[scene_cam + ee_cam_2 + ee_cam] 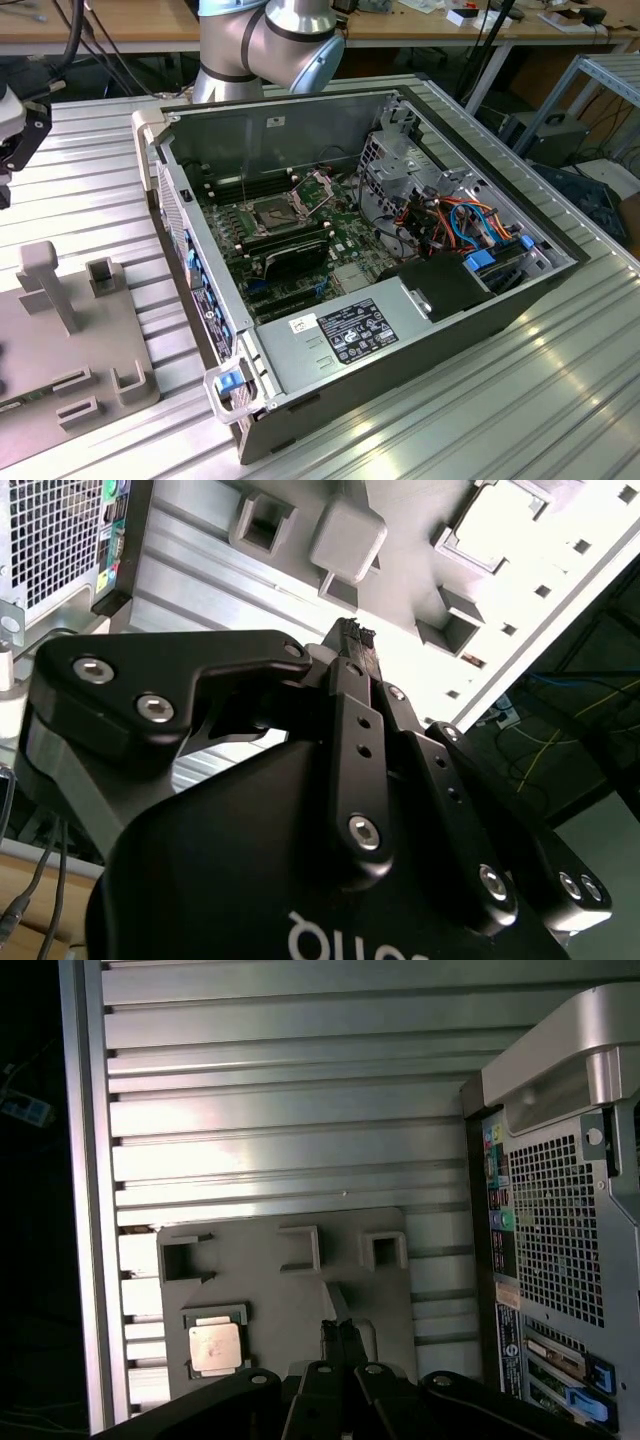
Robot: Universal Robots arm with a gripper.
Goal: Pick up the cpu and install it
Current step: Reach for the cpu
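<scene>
The cpu (215, 1348) is a small silvery-tan square chip lying flat in a square recess of the grey fixture plate (290, 1290), beside the computer case. My gripper (340, 1338) hangs above that plate, off to one side of the cpu and apart from it. Its two black fingers (350, 655) are pressed together with nothing between them. The gripper's black body (25, 130) shows at the exterior view's left edge. Inside the open case, the motherboard socket (274, 213) lies bare with its metal frame (315, 188) swung up.
The open computer case (400, 330) lies on its side on the ribbed aluminium table (520, 400), with its perforated rear panel (555, 1220) close to the fixture plate. A post (45, 280) and several small holders (103, 275) stand up from the plate. Cables and drive bays (450, 215) crowd the case's far end.
</scene>
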